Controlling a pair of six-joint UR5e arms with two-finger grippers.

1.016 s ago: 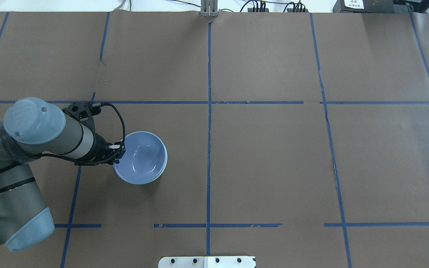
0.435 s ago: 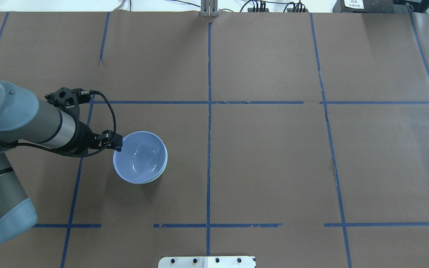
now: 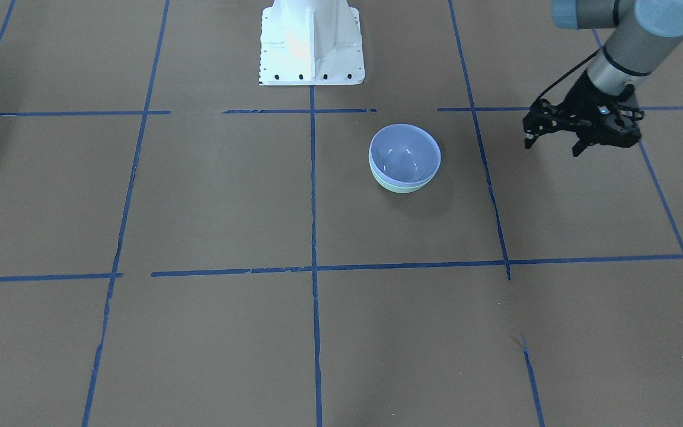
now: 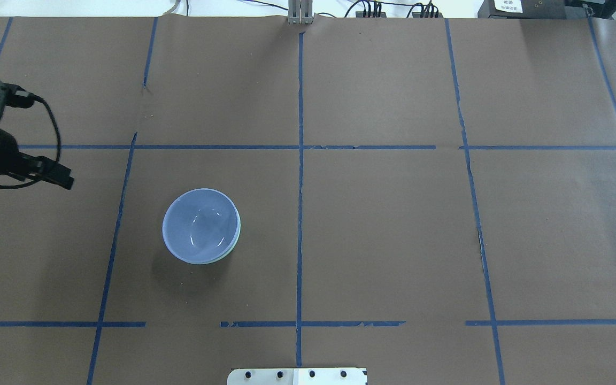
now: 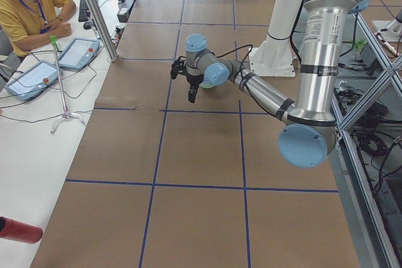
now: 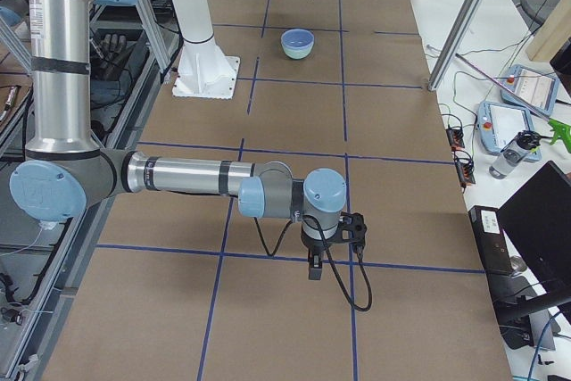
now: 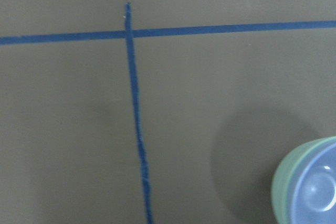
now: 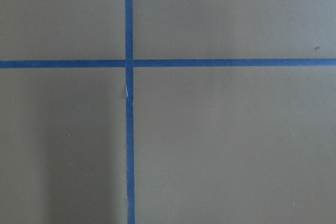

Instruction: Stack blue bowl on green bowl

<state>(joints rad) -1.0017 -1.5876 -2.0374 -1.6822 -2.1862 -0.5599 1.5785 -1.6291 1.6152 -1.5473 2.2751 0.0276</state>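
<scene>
The blue bowl sits upright, nested inside the green bowl, so only a thin mint band of the green one shows under its rim. The pair stands on the brown table, in the square in front of the white base, just to the robot's left of the central tape line. The left gripper hangs above the table well apart from the bowls, farther toward the robot's left, with its two fingers spread and empty. Its wrist camera catches the stack only at the lower right corner of its view. The right gripper hovers high near a tape crossing toward the other end of the table, well away from the bowls. Whether its fingers are apart or together cannot be told.
</scene>
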